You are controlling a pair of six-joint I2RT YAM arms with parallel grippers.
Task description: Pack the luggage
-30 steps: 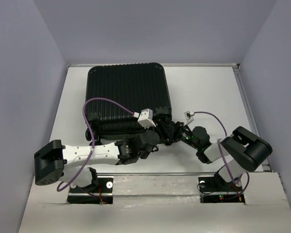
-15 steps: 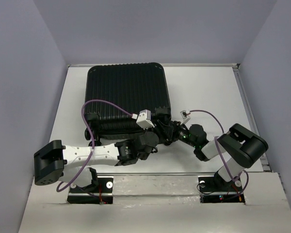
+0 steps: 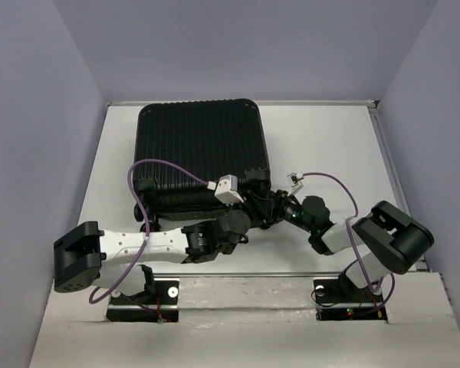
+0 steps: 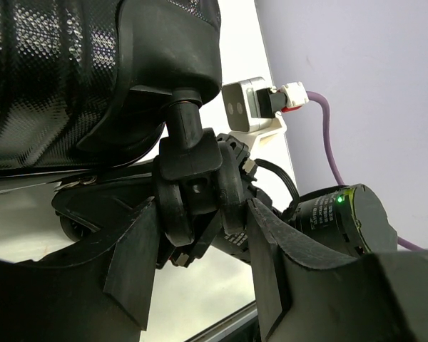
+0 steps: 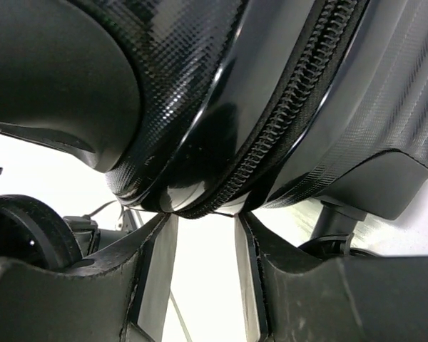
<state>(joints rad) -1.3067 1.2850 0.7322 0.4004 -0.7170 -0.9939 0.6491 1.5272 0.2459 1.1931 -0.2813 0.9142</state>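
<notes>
1. The luggage lies flat and closed on the far left part of the table, ribbed shell up. Both grippers meet at its near right corner.
2. The zipper shows meshed teeth round that corner in the right wrist view. No slider or pull is plainly visible. A thin dark line at the seam just above the fingers may be one; you cannot tell.
3. A caster wheel sits under the corner. The left gripper has a finger pressed to each side of it and looks clamped on.
4. The right gripper has its jaws a little apart with nothing between them. Its tips are just below the seam.
5. Judged step: get hold of the zipper here while the left arm anchors the case.
6. Find the pull before you close. The glossy shell lip will likely squeeze out of a pinch.
7. Draw along the seam line, not outward from it. Teeth bind at corners.
8. The caster swivels, so expect the case to pivot about your anchor and go slowly.
9. The two wrists are nearly touching in the top view, so leave clearance. The purple cable loops over the case edge; watch for snagging.
</notes>
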